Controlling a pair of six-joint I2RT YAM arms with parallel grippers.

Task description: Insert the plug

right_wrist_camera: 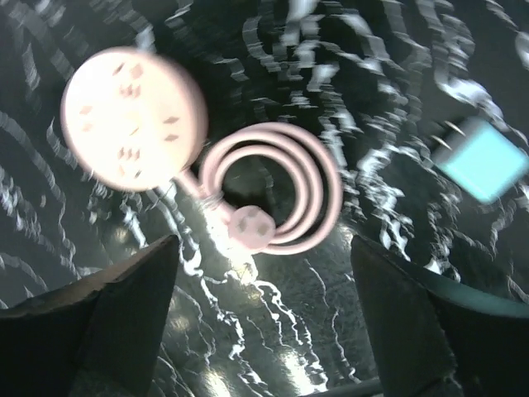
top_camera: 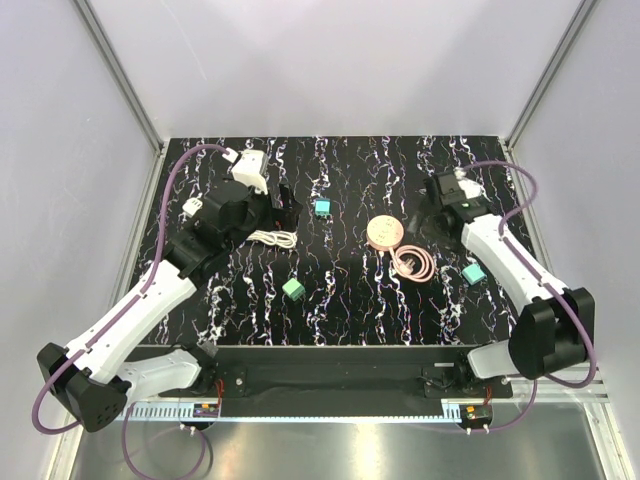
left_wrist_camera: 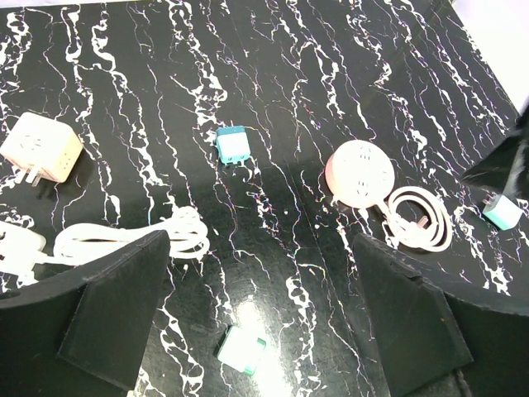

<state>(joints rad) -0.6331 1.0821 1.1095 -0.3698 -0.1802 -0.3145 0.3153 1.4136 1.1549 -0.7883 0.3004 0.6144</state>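
Approach is the step we read here: neither arm has anything in hand yet.

Top external view: the black, white-veined tabletop (top_camera: pixel 350 310) carries a round pink plastic socket hub (top_camera: pixel 383 232), with its coiled pink cord (top_camera: pixel 413 263) just beside it. The right end effector (top_camera: pixel 420 213) hangs near both. The left end effector (top_camera: pixel 285 212) sits near a white cube socket (top_camera: pixel 250 168) and a coiled white cable (top_camera: pixel 272 238). Small teal plastic plug blocks lie well apart: the far block (top_camera: pixel 322 208), the greener near block (top_camera: pixel 293 289), and the right-hand block (top_camera: pixel 473 273) beside the right arm.

Left wrist view: the left end effector (left_wrist_camera: pixel 260 240) is spread wide, with nothing between its fingers and the sockets, cables and plug blocks on the tabletop beyond them.

Right wrist view, which is blurred: the right end effector (right_wrist_camera: pixel 264 244) is likewise wide apart and empty. It is poised over the cord's pink plug (right_wrist_camera: pixel 250 225), which lies inside the coil, just beside the hub.

We cannot tell which plug the task means. Our judgement is that the right arm is better placed. It would need to come down over the chosen plug, close across its flat sides, then line the prongs up squarely with a socket face before pressing in.
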